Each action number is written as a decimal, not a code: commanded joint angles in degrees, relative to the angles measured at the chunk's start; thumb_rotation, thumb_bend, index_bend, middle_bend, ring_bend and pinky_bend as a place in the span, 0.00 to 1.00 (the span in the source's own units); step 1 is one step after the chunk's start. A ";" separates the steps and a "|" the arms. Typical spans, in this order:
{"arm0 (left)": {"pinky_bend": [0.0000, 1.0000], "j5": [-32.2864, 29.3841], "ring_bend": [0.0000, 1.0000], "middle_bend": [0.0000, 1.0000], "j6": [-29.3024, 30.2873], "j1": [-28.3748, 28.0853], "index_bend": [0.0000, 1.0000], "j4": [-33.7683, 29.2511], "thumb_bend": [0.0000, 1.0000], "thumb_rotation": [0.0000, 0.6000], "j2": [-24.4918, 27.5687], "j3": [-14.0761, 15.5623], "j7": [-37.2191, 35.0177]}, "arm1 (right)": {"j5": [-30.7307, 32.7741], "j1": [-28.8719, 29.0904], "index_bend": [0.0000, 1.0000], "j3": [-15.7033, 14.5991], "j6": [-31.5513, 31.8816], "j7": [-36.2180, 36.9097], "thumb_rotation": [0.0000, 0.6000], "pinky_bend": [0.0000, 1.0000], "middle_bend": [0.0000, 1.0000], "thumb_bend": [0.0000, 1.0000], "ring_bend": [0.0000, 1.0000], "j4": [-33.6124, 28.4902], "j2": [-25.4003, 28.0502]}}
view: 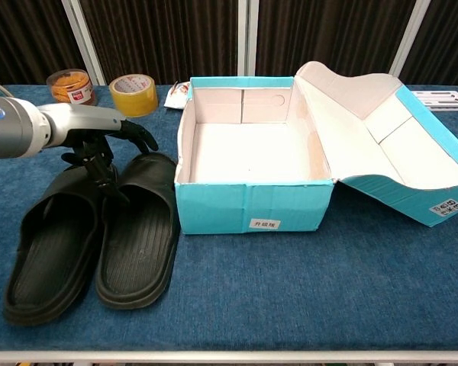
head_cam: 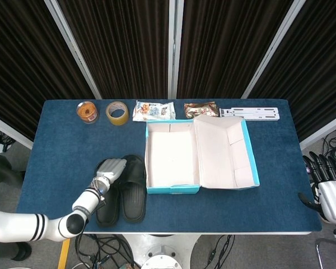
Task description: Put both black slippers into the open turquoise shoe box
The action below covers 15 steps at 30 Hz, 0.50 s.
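Two black slippers lie side by side at the front left of the blue table, toes pointing away: the left slipper [head_cam: 106, 200] [view: 52, 244] and the right slipper [head_cam: 134, 189] [view: 139, 236]. Just to their right stands the open turquoise shoe box [head_cam: 173, 189] [view: 248, 206], empty, with its lid [head_cam: 227, 152] [view: 382, 137] folded out to the right. My left hand [head_cam: 111, 170] [view: 99, 136] hovers over the toe ends of both slippers, fingers spread towards the box, thumb pointing down between the slippers and holding nothing. My right hand [head_cam: 331, 193] hangs open off the table's right edge.
Along the table's far edge lie a clear tub with orange contents, a yellow tape roll [head_cam: 117, 112] [view: 133, 94], two snack packets [head_cam: 153, 110] [head_cam: 201, 109] and a white bracket [head_cam: 250, 113]. Bare blue cloth [head_cam: 252, 207] runs in front of the box.
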 commanded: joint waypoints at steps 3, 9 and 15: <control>0.94 -3.66 0.74 0.10 0.31 -2.53 0.13 1.72 0.00 1.00 -1.78 0.41 1.20 | -0.02 -0.14 0.00 -0.16 0.10 0.50 1.00 0.07 0.03 0.09 0.00 0.21 0.04; 0.95 -7.06 0.75 0.10 -1.24 -4.70 0.13 3.74 0.00 1.00 -2.95 0.80 1.57 | -0.06 -0.37 0.00 -0.41 0.25 1.20 1.00 0.07 0.03 0.09 0.00 0.61 0.10; 0.95 -11.52 0.75 0.10 -0.93 -8.02 0.13 4.95 0.00 1.00 -4.04 1.70 4.41 | 0.07 -0.36 0.00 -0.44 0.15 1.66 1.00 0.07 0.03 0.09 0.00 1.00 0.02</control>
